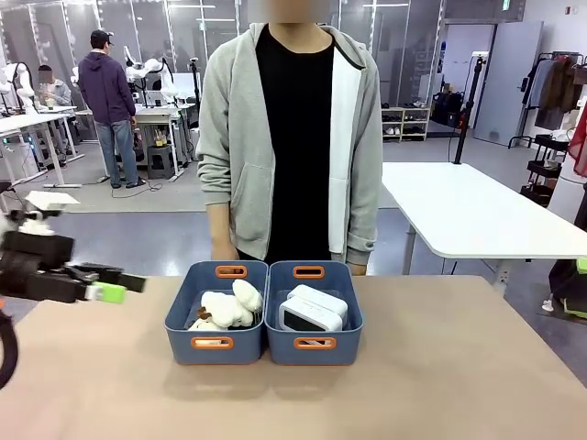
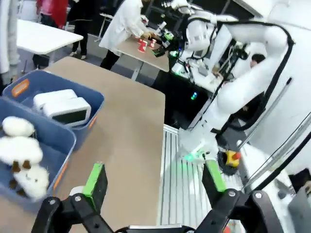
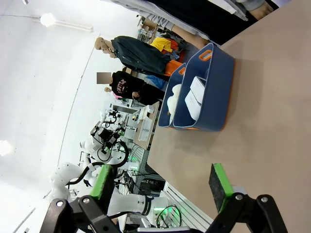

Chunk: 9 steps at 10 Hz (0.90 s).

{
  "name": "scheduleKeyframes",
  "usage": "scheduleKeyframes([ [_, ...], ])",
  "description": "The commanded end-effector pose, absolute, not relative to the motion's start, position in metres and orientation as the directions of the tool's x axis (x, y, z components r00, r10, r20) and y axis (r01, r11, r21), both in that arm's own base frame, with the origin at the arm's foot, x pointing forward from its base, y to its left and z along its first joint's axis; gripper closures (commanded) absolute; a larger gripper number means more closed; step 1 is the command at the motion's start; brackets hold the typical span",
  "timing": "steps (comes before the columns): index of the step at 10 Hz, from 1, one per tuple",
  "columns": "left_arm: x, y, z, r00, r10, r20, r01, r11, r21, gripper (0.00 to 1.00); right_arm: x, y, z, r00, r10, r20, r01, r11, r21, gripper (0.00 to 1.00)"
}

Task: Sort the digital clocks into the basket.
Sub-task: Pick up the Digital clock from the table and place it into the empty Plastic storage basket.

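Two white digital clocks [image 1: 312, 310] with dark faces lie in the right-hand blue basket [image 1: 315, 344] at the table's middle. In the left wrist view the clocks [image 2: 67, 109] rest in the farther basket [image 2: 95, 104]. In the right wrist view the clocks [image 3: 194, 95] sit in the nearer basket [image 3: 219, 92]. My left gripper [image 1: 115, 286] hovers open over the table's left edge, well left of both bins, with nothing between its fingers [image 2: 95, 181]. My right gripper [image 3: 160, 185] is open over bare tabletop, far from the bins.
A second blue bin [image 1: 212, 344] next to the basket holds fluffy white sheep toys [image 1: 227, 307]. A person [image 1: 292, 137] stands at the table's far side, right behind the bins. The other white arm [image 2: 233, 87] stands off the table's end in the left wrist view.
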State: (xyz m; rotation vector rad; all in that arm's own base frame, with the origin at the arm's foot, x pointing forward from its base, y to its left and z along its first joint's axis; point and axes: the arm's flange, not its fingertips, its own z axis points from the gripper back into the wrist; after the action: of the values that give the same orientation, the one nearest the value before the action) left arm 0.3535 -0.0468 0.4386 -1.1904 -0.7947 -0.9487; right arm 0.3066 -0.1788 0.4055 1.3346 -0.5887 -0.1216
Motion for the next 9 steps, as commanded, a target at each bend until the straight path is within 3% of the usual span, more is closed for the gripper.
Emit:
scheduleKeyframes([
  [1, 0.306, -0.007, 0.426, 0.503, -0.164, 0.848, 0.864, 0.085, -0.496, 0.00, 0.305, -0.179, 0.408, 0.851, -0.404, 0.334, -0.248, 0.251, 0.936, 0.00],
  [5, 0.239, 0.049, 0.403, 0.609, -0.119, 0.784, 0.793, 0.113, -0.599, 0.00, 0.305, -0.179, 0.408, 0.851, -0.404, 0.334, -0.248, 0.251, 0.936, 0.00],
  [6, 0.240, 0.050, 0.397, 0.609, -0.084, 0.788, 0.790, 0.152, -0.594, 0.00, 0.305, -0.179, 0.408, 0.851, -0.404, 0.334, -0.248, 0.251, 0.936, 0.00],
  [7, 0.298, 0.072, 0.424, 0.586, -0.149, 0.796, 0.810, 0.097, -0.578, 0.00, 0.305, -0.179, 0.408, 0.851, -0.404, 0.334, -0.248, 0.251, 0.936, 0.00],
  [9, 0.298, 0.072, 0.424, 0.586, -0.149, 0.796, 0.810, 0.097, -0.578, 0.00, 0.305, -0.179, 0.408, 0.851, -0.404, 0.334, -0.248, 0.251, 0.936, 0.00],
])
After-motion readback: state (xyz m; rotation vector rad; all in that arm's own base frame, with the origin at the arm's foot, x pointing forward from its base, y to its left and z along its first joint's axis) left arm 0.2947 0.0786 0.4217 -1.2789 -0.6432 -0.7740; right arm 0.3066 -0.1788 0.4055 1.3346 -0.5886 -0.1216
